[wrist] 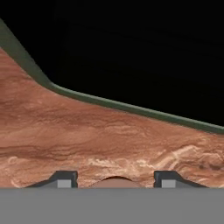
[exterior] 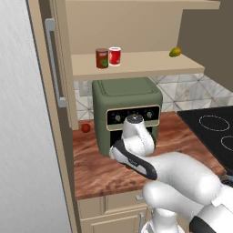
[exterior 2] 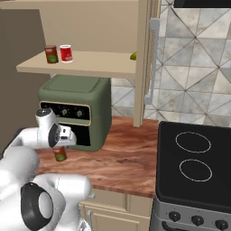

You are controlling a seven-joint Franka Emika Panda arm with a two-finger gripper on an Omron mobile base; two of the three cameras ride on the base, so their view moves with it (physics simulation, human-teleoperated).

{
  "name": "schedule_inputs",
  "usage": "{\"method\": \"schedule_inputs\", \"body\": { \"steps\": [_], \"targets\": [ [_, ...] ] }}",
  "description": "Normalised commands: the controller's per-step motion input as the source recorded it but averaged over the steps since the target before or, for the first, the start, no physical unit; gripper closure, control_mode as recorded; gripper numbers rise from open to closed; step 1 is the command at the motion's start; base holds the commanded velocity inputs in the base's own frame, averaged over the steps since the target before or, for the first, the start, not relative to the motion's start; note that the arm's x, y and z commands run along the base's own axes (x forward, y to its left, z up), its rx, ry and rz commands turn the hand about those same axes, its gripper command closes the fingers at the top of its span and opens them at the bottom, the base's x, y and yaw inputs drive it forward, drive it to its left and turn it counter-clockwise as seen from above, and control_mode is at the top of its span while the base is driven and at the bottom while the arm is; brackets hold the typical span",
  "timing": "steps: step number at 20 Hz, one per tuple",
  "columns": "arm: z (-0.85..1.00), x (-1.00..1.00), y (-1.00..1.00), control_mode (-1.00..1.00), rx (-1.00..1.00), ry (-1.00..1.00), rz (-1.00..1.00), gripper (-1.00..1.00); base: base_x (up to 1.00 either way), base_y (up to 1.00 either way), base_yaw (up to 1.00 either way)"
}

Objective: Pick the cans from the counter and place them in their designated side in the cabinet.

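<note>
We hold our gripper low over the counter, fingers apart astride a third can (rigid, light, slick); we'd grip mid-wall.

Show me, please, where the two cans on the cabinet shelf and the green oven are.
bright red can (exterior: 114,56): left base view, on its red side wall.
brown-red can (exterior: 102,58): left base view, on its label.
green oven (exterior 2: 76,92): right base view, on its top.

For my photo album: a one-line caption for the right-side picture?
White robot arm's gripper lowered over a small can on the reddish-brown wooden counter.
</note>
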Motion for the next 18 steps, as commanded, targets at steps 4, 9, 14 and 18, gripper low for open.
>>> {"method": "schedule_inputs", "body": {
  "steps": [4, 9, 14, 18],
  "targets": [
    [0.48, -0.36, -0.11, -1.0, 0.0, -0.15, 0.0, 1.0, 0.0, 0.0, 0.0],
    [0.51, -0.32, -0.12, -1.0, 0.02, -0.11, 0.01, 1.0, 0.0, 0.0, 0.0],
    [0.53, -0.27, -0.13, -1.0, 0.04, -0.07, 0.01, 1.0, 0.0, 0.0, 0.0],
    [0.49, -0.25, -0.09, -1.0, 0.04, -0.07, 0.0, 1.0, 0.0, 0.0, 0.0]
  ]
}}
